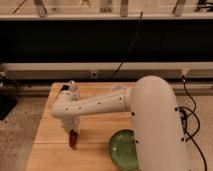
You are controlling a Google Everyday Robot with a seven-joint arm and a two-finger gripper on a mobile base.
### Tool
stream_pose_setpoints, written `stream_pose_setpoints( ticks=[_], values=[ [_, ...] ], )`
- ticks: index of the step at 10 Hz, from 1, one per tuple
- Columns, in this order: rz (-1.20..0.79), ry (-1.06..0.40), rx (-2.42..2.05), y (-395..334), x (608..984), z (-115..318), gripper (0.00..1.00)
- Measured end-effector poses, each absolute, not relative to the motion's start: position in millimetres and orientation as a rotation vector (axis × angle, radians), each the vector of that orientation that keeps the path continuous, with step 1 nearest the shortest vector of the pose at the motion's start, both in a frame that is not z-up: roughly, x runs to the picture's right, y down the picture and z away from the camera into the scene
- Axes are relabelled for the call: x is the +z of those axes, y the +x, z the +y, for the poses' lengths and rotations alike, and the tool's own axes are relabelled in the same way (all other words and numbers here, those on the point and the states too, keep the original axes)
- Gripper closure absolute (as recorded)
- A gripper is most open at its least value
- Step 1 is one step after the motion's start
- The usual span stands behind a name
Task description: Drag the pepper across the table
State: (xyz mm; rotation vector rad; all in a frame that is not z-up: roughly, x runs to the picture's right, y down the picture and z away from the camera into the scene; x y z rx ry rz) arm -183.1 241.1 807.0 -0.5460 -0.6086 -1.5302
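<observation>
The small dark-red pepper (73,139) lies on the light tan wooden table (95,125), near its left front part. My gripper (72,128) hangs at the end of the white arm (100,104), pointing down directly over the pepper's upper end, touching or nearly touching it. The arm reaches in from the right across the table and hides much of the table's right side.
A green bowl (123,148) sits at the table's front right, partly behind the arm. A small white bottle (73,88) stands at the back left, with a dark object (64,89) beside it. Speckled grey floor (20,135) surrounds the table; cables hang along the back wall.
</observation>
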Motion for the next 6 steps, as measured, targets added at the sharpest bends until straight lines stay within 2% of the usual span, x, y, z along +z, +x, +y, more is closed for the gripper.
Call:
stream_pose_setpoints(
  ticks=[2, 6],
  values=[
    [-0.605, -0.549, -1.521, -171.3, 811.9, 236.2, 1.0],
    [-0.608, -0.536, -1.494, -142.2, 820.1, 224.9, 1.0]
  ],
)
